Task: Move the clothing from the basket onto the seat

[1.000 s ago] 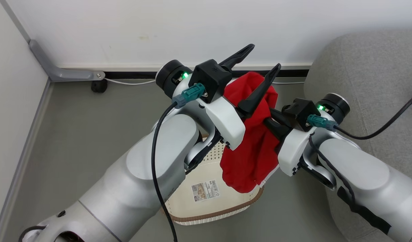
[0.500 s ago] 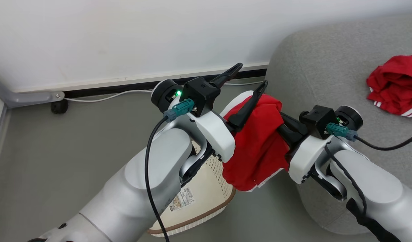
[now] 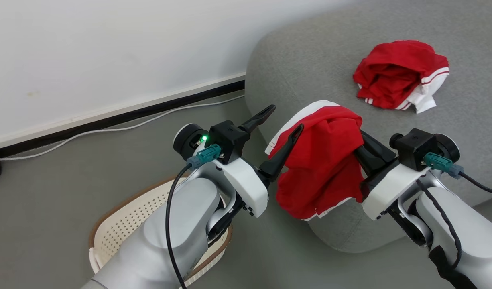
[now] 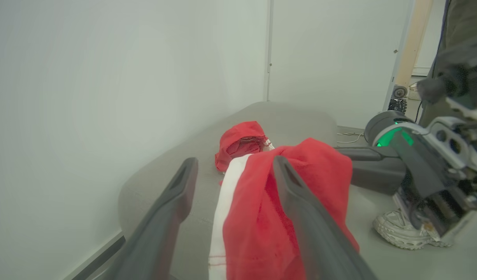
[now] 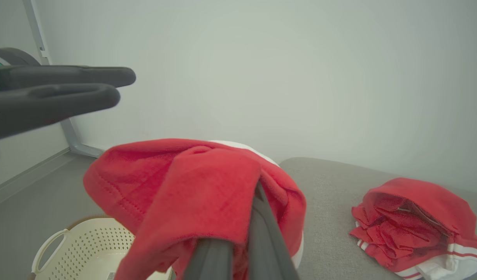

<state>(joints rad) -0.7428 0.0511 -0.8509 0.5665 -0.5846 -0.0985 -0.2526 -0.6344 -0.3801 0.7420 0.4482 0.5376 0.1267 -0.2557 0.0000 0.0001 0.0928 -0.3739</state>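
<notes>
Grey floor [image 3: 69,180], basket [image 3: 117,230] (perforated side [image 5: 94,252] showing), red garment [image 3: 322,164] in right tool [image 5: 257,194]

You have the grey sofa [image 3: 310,72] across the upper right of the head view. One crumpled red garment [image 3: 398,76] with white stripes lies on its seat, near the top right corner. The grey floor [image 3: 69,180] takes the left. On it, the cream basket [image 3: 125,222] sits at lower left and a white cable [image 3: 109,130] runs along the wall's foot.
</notes>
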